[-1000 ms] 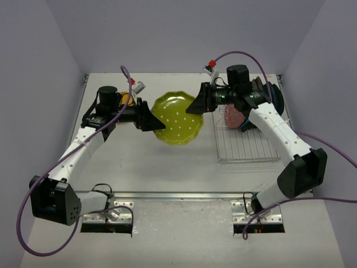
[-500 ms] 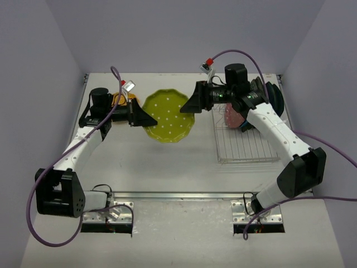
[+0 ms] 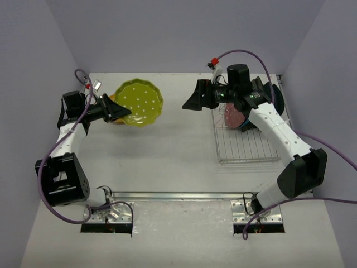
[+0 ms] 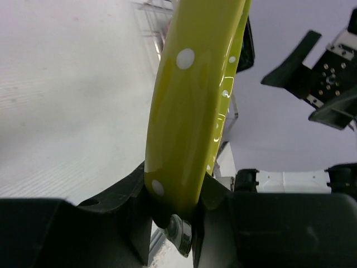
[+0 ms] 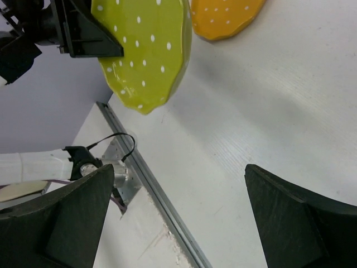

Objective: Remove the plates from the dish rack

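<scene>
**Yellow-green plate [image 3: 142,100] is out of the rack and needs a soft landing**

My left gripper [image 3: 122,111] is squeezed tight on the rim of this plate. In the left wrist view I see the rim pinched between the two fingers [image 4: 131,195]. The plate is up in the air at the far left of the worktop [image 3: 167,162]. It is tipped, not flat. Close by it lies the orange plate [image 5: 226,15], flat on the worktop.

My right gripper [image 3: 192,101] is spread wide and holds nothing. It hangs between the yellow-green plate and the dish rack [image 3: 245,148]. A pink plate [image 3: 233,116] and a dark teal plate [image 3: 277,96] stand in the rack, waiting for their turn.

I think my job now is to put the yellow-green plate down on top of the orange one. To do it well, I would first turn the plate until it is flat. Next I would line up the middles of the two plates, so the pile does not lean. Then I would go down slowly.

I hold only one edge, so a quick jerk could make the plate slip or droop. I would let go only when the plate rests on the orange one. After that I would pull straight back, so my fingers do not drag it along.

From the top I cannot tell how high the plate is. The right wrist view shows both plates, so I would watch that one.
</scene>
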Robot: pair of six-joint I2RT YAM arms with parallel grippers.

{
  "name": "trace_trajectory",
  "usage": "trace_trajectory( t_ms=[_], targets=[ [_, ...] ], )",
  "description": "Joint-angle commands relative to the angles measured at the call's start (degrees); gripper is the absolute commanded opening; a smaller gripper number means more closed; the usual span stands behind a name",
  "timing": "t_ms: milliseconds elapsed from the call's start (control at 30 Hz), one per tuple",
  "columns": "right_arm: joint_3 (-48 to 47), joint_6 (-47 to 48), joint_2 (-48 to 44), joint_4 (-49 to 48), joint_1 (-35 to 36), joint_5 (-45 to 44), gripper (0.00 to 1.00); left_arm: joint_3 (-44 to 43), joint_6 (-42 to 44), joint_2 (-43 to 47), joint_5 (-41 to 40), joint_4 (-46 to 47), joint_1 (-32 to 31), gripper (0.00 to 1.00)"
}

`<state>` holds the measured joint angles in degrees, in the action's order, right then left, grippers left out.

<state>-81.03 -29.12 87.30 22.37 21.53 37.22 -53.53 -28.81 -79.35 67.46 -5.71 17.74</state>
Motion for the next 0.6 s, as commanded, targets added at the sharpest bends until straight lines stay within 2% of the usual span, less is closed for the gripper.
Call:
trace_trajectory(
  t_ms=[0, 267, 567],
  targets=[
    [0.78, 1.69, -3.27, -0.58, -0.61, -2.68, 0.99, -6.38, 1.73, -4.88, 0.15, 1.58, 5.09, 0.0],
    [1.34, 2.05, -3.62, -0.23, -1.34, -2.94, 0.99, -13.4, 2.26, -17.04, -4.91, 2.93, 9.9, 0.0],
    [2.0, 2.14, -3.62, -0.13, -2.02, -2.86, 0.99, -19.85, 1.86, -27.12, -10.29, 3.76, 10.73, 0.0]
  ],
)
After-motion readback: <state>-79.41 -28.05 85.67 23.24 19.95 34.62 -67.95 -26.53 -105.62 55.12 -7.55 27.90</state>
